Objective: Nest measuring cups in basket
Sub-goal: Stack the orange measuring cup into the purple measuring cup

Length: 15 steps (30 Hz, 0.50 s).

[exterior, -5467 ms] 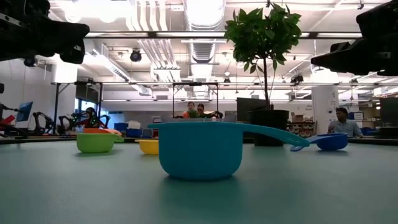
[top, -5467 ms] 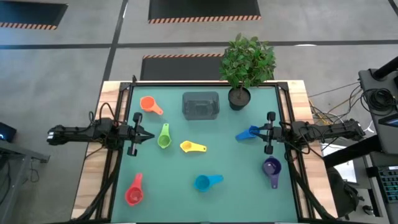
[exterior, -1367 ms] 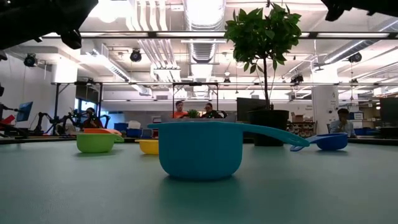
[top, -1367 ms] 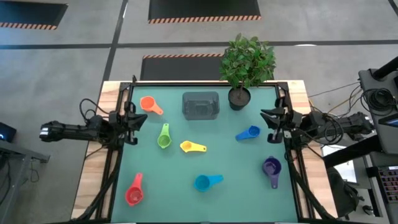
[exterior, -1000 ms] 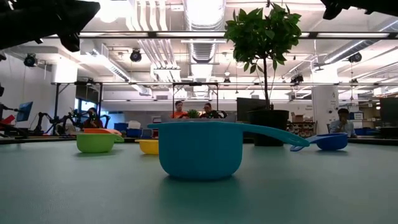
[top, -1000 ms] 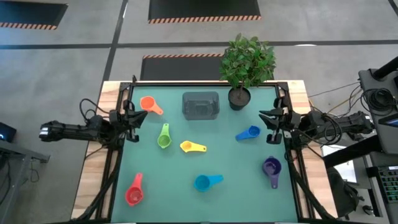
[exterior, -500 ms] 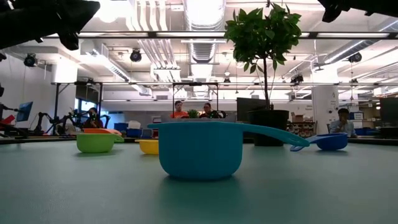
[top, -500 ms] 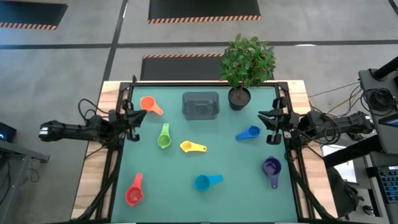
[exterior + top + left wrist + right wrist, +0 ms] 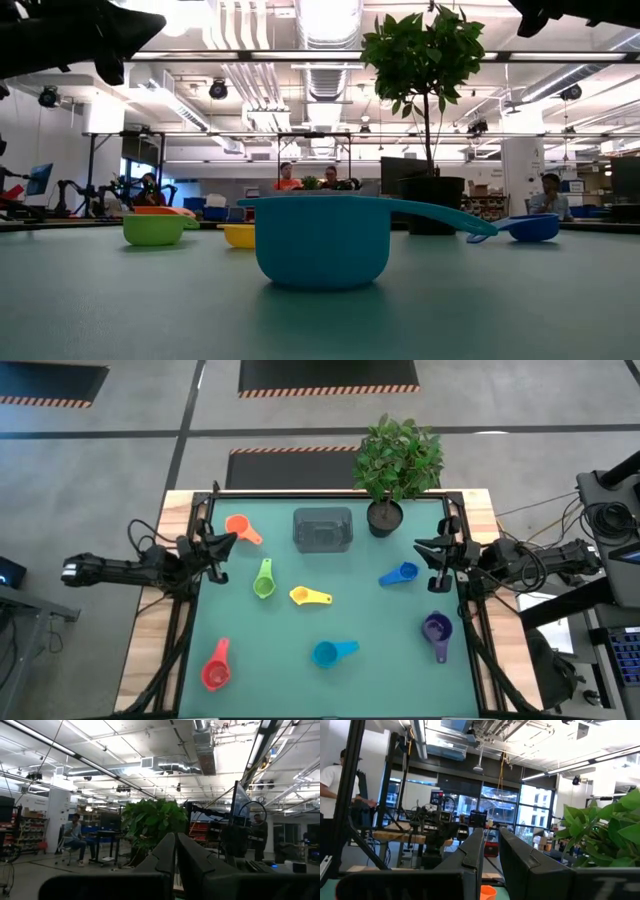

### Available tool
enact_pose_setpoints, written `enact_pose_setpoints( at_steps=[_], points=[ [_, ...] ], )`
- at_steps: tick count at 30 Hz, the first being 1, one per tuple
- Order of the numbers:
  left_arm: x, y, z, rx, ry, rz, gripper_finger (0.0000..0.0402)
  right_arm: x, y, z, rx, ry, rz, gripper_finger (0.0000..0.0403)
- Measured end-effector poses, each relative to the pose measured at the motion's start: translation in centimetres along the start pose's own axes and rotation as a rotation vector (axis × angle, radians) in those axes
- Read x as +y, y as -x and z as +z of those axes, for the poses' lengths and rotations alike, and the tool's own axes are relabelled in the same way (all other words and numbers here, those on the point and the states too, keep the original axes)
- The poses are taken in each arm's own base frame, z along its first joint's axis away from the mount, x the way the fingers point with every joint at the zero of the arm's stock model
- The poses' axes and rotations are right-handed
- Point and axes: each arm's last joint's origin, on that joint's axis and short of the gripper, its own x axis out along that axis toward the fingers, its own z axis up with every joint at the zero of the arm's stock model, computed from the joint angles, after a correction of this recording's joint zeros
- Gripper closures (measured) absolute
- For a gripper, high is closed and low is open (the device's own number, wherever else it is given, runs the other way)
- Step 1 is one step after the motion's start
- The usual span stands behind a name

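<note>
Your table [image 9: 380, 670] was green, with a plant [image 9: 398, 460] at the far edge and the basket [image 9: 322, 529] just left of its pot, empty. Your left gripper [image 9: 230, 541] hung at the left edge beside the orange cup [image 9: 238, 527], jaws together, holding nothing. Your right gripper [image 9: 421, 544] hung at the right edge near the blue cup [image 9: 401, 574], jaws a narrow gap apart, holding nothing. Cups lay loose on the table, none in the basket: green [image 9: 264, 586], yellow [image 9: 303, 596], teal [image 9: 326, 653], purple [image 9: 436, 628], red [image 9: 215, 674]. You had people [image 9: 287, 178] seated far behind.
</note>
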Motion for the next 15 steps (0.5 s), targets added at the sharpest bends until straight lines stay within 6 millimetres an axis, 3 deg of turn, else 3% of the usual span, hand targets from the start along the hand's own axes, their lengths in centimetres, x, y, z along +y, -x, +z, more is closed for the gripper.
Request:
enact_pose_setpoints(
  at_steps=[15],
  points=[
    [-0.4, -1.1, 0.4, 0.035, -0.007, -0.01, 0.04, 0.0, 0.0, 0.0, 0.002, -0.007, 0.001, 0.0355]
  ],
)
